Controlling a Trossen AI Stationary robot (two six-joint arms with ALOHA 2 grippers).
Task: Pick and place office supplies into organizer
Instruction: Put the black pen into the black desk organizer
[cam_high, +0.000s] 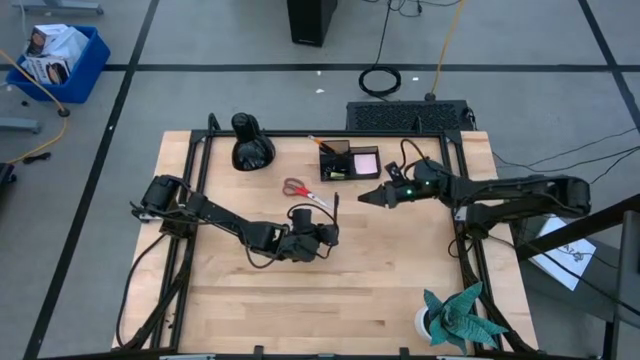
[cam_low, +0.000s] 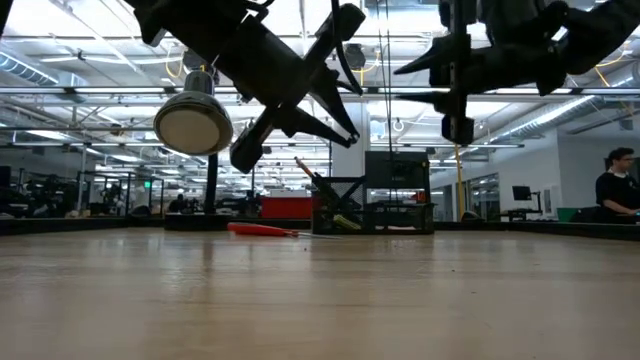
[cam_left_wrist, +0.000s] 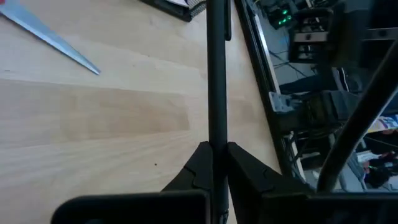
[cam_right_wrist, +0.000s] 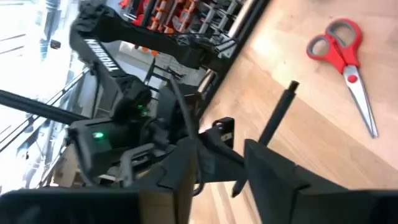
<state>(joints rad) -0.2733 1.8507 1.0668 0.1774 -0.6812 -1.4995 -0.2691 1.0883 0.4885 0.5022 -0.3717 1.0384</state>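
**Two grippers above the table, one clamped on a black pen**

Two arms met over the middle of the wooden table (cam_high: 300, 300). Nearest the front edge, the left gripper (cam_left_wrist: 214, 149) was closed tight on a thin black pen (cam_left_wrist: 216, 81); the pen stood straight out between its fingers (cam_left_wrist: 193, 168), a plain dark rod with no markings visible. In the low view this gripper and pen hung tilted, clear of the tabletop. The right gripper (cam_high: 368, 197) hovered just beyond and to the right, its tip near the pen's far end; its fingers (cam_right_wrist: 273, 168) stood partly apart with nothing between them.

Red-handled scissors (cam_high: 303, 191) lay flat on the wood between the left gripper and the organizer (cam_high: 348, 162), blades closed, silver points aimed toward the right gripper, well apart from either tool. The organizer, a small black caddy, sat farther back near the rear edge; an orange-yellow pencil (cam_high: 322, 145) leaned out of its taller compartment and a pink sticky-note pad (cam_high: 365, 161) lay in its lower tray.
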